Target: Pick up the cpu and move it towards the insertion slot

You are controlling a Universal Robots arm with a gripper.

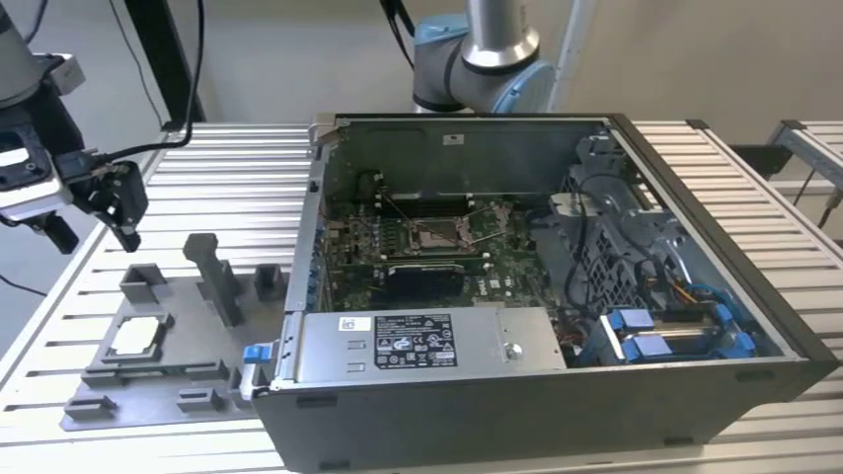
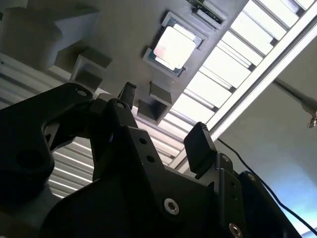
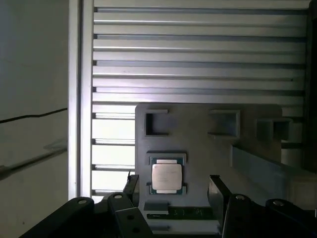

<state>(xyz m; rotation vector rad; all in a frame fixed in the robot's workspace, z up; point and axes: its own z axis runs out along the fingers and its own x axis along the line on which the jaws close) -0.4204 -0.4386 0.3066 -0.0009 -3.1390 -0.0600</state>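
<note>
The cpu (image 1: 136, 338) is a small silvery square lying flat in a pocket of the grey fixture plate (image 1: 132, 395), at the exterior view's left. Both wrist views look at the cpu (image 2: 173, 48) (image 3: 166, 177) from a distance. My gripper (image 1: 93, 229) hangs well above the table, up and to the left of the fixture, and is apart from the chip. Its black fingers (image 2: 199, 148) stand open with nothing between them; the gripper (image 3: 174, 192) frames the chip in the first wrist view. The insertion slot (image 1: 441, 232) sits on the green board inside the open computer case (image 1: 737, 375).
Grey blocks and a tall angled post (image 1: 217, 281) rise from the fixture plate beside the chip. The case wall (image 1: 316, 247) stands between the fixture and the slot. A power supply (image 1: 415, 341), cables and blue drive clips (image 1: 633, 331) crowd the case's near side. The table (image 1: 237, 168) is ribbed aluminium.
</note>
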